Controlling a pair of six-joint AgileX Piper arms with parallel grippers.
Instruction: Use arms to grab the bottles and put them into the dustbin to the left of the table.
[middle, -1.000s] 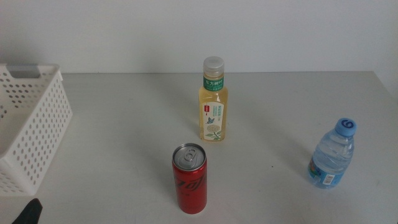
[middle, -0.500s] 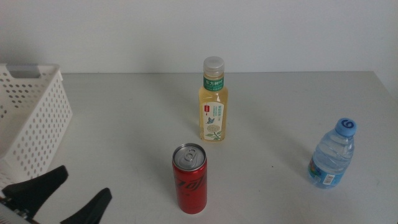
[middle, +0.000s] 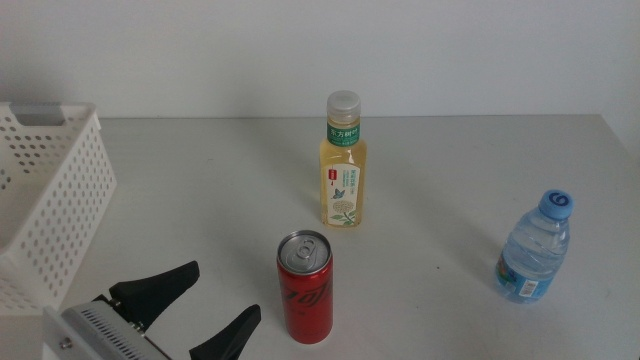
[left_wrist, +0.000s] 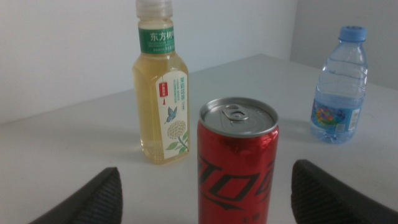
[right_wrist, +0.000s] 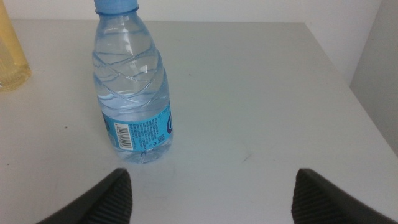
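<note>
A red soda can (middle: 306, 288) stands upright near the table's front, and my left gripper (middle: 190, 305) is open just to its left, jaws pointing toward it. From the left wrist the can (left_wrist: 237, 163) sits straight ahead of my left gripper (left_wrist: 208, 193), beyond the wide-spread jaws. A yellow tea bottle (middle: 343, 161) with a green label and grey cap stands behind the can; it also shows as the tea bottle (left_wrist: 160, 93). The small blue-capped water bottle (middle: 535, 248) stands at the right. My right gripper (right_wrist: 211, 193) is open in front of the water bottle (right_wrist: 130, 87).
The white perforated dustbin (middle: 60, 200) sits at the table's left edge, close to my left arm's housing (middle: 100, 335). The light-grey table (middle: 200, 180) ends at a white wall behind and at an edge on the right.
My left gripper has come in from the bottom left corner, moving right and forward toward the red can, with its jaws spread. The bottles and can have not moved.
</note>
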